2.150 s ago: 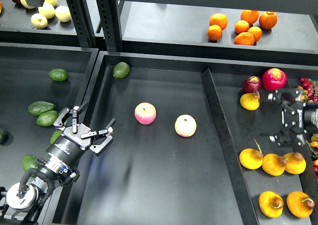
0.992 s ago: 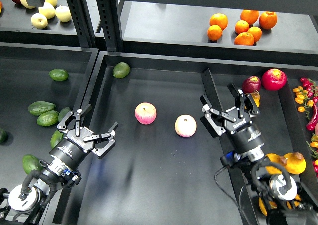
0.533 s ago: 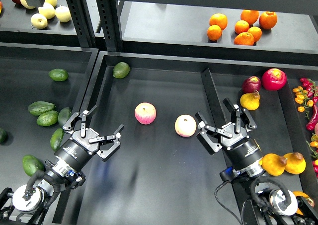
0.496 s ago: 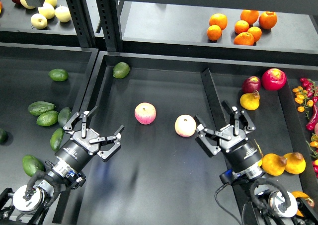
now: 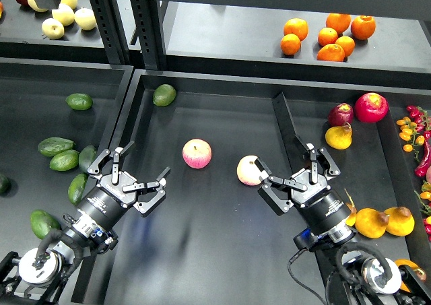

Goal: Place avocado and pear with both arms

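— What's changed since a moment ago?

— The right gripper [image 5: 294,178] has slid further left and a little lower, over the divider wall [image 5: 296,153] towards the middle tray [image 5: 202,251]. Two seconds back it was out at the far right. The left gripper [image 5: 132,175] has crept slightly right and down. No fruit has moved.

— Are they holding anything?

— No. Both stand with fingers spread wide, nothing between them.

— Where's the avocado?

— There are several. The dark, elongated avocado [image 5: 79,188] lies in the left tray, just left of the left gripper, partly hidden by its body. A rounder, lighter avocado [image 5: 164,94] sits alone in the middle tray's top-left corner, well above that gripper.

— And the pear?

— One pear [image 5: 339,136] lies in the right tray beside the two red fruits [image 5: 371,106], above and right of the right gripper. More pears [image 5: 371,222] lie lower right, just beside that arm.

— Anything close to the right gripper?

— One pink-yellow apple [image 5: 249,170], touching or nearly touching its left finger; I can't tell which. The other apple [image 5: 196,153] sits between the two grippers.
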### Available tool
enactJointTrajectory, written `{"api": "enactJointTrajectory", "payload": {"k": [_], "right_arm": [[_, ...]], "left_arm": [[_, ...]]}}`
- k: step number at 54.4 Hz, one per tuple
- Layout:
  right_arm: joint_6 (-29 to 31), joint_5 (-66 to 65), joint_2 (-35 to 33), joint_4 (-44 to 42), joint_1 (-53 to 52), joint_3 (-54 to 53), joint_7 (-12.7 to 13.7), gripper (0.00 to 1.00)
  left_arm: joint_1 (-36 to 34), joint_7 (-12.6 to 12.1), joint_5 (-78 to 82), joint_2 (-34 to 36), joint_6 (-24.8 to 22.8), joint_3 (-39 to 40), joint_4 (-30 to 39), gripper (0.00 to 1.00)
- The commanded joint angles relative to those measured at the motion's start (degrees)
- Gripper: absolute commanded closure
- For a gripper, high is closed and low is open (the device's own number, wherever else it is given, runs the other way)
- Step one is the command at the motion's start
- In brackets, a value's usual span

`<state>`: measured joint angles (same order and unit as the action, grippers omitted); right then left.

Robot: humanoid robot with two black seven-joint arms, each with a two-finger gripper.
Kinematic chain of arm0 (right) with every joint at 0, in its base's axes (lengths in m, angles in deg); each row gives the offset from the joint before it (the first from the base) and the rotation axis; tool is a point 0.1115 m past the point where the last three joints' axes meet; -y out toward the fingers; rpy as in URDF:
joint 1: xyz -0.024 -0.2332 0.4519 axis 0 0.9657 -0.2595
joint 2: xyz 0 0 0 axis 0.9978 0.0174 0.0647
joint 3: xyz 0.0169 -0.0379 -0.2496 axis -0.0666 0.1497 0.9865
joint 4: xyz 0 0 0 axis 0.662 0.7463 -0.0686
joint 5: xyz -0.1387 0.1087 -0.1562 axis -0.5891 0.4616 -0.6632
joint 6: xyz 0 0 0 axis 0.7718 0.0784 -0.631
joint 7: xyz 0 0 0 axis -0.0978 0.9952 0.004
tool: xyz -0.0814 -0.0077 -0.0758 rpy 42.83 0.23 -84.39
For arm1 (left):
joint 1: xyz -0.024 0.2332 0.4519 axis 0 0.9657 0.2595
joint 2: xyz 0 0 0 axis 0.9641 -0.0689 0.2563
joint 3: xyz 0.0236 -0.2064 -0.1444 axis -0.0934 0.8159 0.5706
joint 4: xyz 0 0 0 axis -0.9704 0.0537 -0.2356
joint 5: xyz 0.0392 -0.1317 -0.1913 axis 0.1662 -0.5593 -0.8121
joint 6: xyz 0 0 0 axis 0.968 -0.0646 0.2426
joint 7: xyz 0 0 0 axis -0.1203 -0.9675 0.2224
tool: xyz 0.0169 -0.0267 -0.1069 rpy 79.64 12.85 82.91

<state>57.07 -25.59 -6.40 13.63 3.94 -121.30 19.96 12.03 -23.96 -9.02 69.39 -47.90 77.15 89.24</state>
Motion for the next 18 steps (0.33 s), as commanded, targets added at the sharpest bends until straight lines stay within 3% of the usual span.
{"api": "enactJointTrajectory", "payload": {"k": [1,18], "right_arm": [[0.08,0.0,0.0,0.29,0.08,-0.27,0.0,0.0],[0.08,0.0,0.0,0.2,0.6,-0.09,0.0,0.0]], "left_arm": [[0.02,0.0,0.0,0.0,0.0,0.17,1.27,0.01],[0.1,0.0,0.0,0.0,0.0,0.17,1.01,0.01]]}}
